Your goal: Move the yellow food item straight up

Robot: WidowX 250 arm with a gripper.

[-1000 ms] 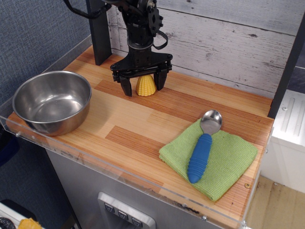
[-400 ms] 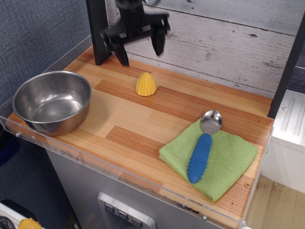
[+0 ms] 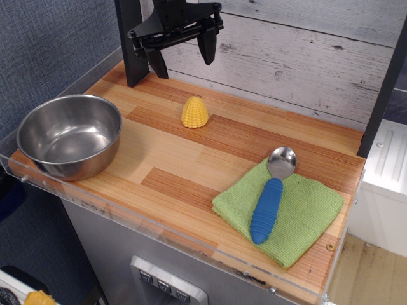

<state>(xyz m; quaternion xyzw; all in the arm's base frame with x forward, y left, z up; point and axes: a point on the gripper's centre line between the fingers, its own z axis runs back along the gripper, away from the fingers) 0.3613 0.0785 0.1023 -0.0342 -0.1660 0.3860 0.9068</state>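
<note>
The yellow food item (image 3: 194,112), a small dome-shaped corn-cob tip with kernel bumps, stands upright on the wooden table near its back edge. My gripper (image 3: 182,60) hangs in the air well above and slightly behind it, open and empty, with its two dark fingers spread wide. It does not touch the corn.
A steel bowl (image 3: 68,135) sits at the left front. A green cloth (image 3: 280,210) at the right front carries a spoon with a blue handle (image 3: 270,200). A dark post (image 3: 132,39) stands at the back left, before a white plank wall. A clear plastic rim edges the table.
My gripper was low around the corn one second ago. It has risen well above it, open, and left the corn standing in place.
</note>
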